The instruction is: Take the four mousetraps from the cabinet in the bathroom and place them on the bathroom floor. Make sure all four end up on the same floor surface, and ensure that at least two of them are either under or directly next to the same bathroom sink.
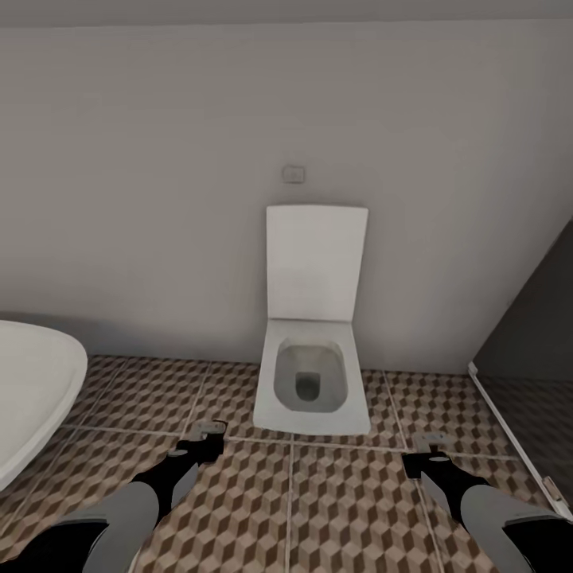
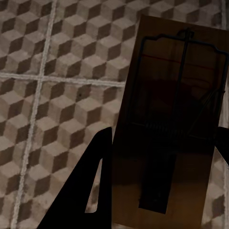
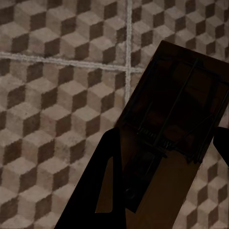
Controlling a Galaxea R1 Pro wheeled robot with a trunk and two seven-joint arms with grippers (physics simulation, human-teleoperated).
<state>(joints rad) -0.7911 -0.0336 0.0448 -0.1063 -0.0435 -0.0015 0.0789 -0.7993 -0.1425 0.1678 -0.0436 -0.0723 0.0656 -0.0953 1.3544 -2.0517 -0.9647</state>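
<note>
Both arms reach forward low over the bathroom floor (image 1: 318, 493), facing a white toilet (image 1: 312, 382) against the far wall at centre frame. Its lid stands raised, with a small flush plate (image 1: 294, 173) on the wall above. A white tub (image 1: 32, 390) curves in at the left edge. A dark panel (image 1: 533, 310) closes the right side.

Left hand (image 1: 208, 434): lower left of the head view, clamped on a mousetrap (image 2: 167, 129). In the left wrist view the board sits between the two fingers (image 2: 90, 186), held flat above the tiles, its wire frame facing the camera. A thin red line crosses its far end.

Right hand (image 1: 430, 446): lower right of the head view, clamped on a second trap (image 3: 176, 143). In the right wrist view this board lies skewed across the frame between the fingers (image 3: 100, 186), wire side up, above the cube-pattern tiles.

Both traps are off the floor, carried in the hands. In the head view each shows merely as a pale sliver at the fingertips.

Grout lines run under both hands.
</note>
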